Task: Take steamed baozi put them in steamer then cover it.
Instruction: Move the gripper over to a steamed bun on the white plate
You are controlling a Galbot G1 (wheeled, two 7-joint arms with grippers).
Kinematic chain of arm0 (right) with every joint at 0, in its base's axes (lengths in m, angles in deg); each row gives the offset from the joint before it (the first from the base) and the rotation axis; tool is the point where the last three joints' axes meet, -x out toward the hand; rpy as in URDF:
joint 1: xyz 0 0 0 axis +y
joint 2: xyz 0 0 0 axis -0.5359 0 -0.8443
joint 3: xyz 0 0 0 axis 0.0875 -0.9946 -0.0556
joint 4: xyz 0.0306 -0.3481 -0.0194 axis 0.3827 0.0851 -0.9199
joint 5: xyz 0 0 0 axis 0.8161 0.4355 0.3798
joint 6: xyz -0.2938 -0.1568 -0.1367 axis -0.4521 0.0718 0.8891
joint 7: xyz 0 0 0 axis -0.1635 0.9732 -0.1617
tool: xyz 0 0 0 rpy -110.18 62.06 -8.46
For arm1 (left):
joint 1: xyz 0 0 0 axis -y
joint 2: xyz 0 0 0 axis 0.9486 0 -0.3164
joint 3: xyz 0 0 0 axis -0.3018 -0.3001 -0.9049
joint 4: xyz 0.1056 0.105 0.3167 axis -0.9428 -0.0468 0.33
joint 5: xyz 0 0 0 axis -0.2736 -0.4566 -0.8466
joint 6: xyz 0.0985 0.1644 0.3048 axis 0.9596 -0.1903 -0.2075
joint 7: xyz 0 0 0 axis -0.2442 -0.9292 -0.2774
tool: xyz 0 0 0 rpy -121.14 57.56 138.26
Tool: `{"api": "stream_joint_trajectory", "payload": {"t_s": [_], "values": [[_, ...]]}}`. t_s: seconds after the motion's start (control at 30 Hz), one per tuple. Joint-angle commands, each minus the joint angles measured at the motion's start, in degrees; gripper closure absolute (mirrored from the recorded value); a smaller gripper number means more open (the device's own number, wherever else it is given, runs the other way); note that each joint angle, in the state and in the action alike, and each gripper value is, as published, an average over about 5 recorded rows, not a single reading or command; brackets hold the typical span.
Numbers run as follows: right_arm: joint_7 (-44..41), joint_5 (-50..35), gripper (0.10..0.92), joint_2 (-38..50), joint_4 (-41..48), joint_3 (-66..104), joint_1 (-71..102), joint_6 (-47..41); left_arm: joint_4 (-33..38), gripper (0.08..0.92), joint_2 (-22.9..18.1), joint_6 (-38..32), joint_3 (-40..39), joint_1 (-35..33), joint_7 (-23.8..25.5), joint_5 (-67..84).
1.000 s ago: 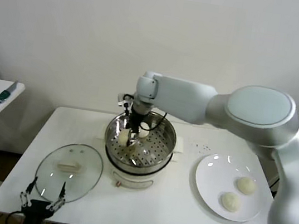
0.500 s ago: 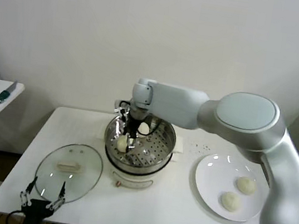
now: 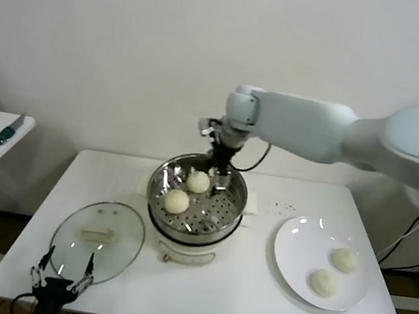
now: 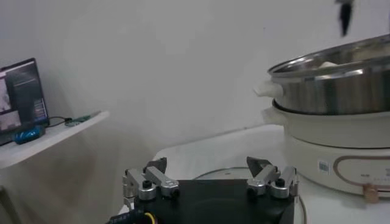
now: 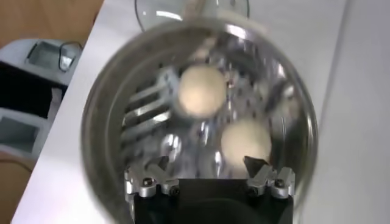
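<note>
Head view: right hand (image 3: 218,170), fingers spread and empty, above steamer (image 3: 158,197) holding two baozi (image 3: 177,201).

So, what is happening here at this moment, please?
The robot is loading buns into the steamer. Two baozi lie in the steel basket, and two more wait on the white plate. The right gripper hangs open and empty above the basket's far rim. The left gripper waits open at the table's near edge, beside the glass cover, which lies on the table.
</note>
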Motion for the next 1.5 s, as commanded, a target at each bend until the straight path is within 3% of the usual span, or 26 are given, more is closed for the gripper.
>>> {"api": "stream_joint_trajectory", "payload": {"t_s": [0.03, 0.3, 0.6, 1.1, 1.5], "values": [[-0.4, 9.5, 0.203, 23.8, -16.9, -1.0, -5.6, 0.1, -0.1, 0.177, 0.1, 0.1, 0.1, -0.1, -0.1, 0.0], [-0.5, 21.3, 0.203, 38.8, -23.5, -0.4, 0.6, 0.9, 0.0, 0.177, -0.2, 0.5, 0.3, -0.3, -0.2, -0.1], [-1.0, 34.3, 0.203, 46.8, -22.5, 7.2, 15.8, 3.7, -0.1, 0.177, -1.0, 0.8, 0.5, -0.3, -1.2, -0.9], [-1.1, 40.7, 0.203, 48.6, -16.9, 22.3, 34.9, 5.6, -0.7, 0.177, -1.9, 1.3, 0.7, -0.1, -1.2, -1.3], [-0.8, 40.4, 0.203, 43.4, -12.1, 24.5, 34.4, 6.3, -1.5, 0.177, -1.9, 1.5, 0.5, 0.4, -1.2, -1.6]]}}
